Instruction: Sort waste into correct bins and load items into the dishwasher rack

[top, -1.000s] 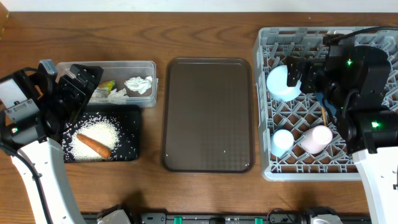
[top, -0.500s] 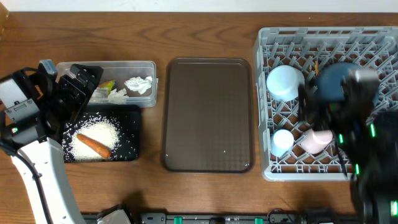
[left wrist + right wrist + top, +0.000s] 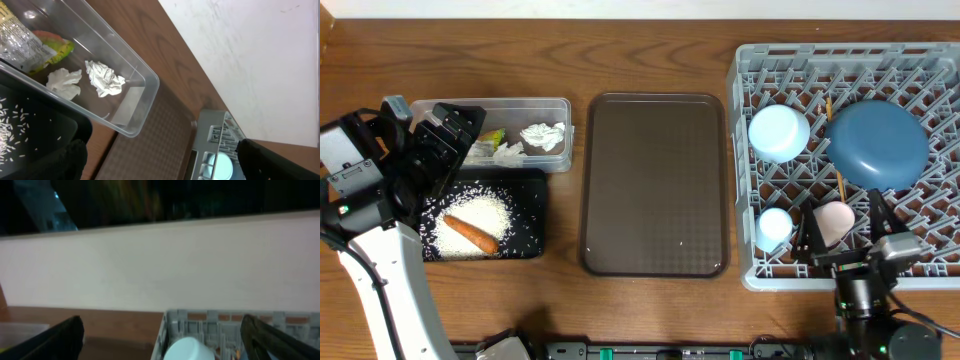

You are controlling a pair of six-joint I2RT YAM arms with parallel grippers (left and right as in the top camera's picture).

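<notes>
The grey dishwasher rack holds the dark-blue plate, pale-blue bowl, light-blue cup, pinkish cup and chopsticks. The clear tub contains crumpled napkin and the yellow-green wrapper. Rice and the orange stick lie in the black tray. My left gripper hangs open over the tub's left end, empty. At the rack's front edge my right gripper is open, nothing held. The left wrist view shows the napkin and tub.
The brown serving tray lies bare between the bins and the rack. The right wrist view faces the back wall over the rack and bowl. The table's front edge runs just below the rack.
My right arm has drawn back from above the rack toward the table's front edge, uncovering the plate. The left arm and all objects have stayed put.
</notes>
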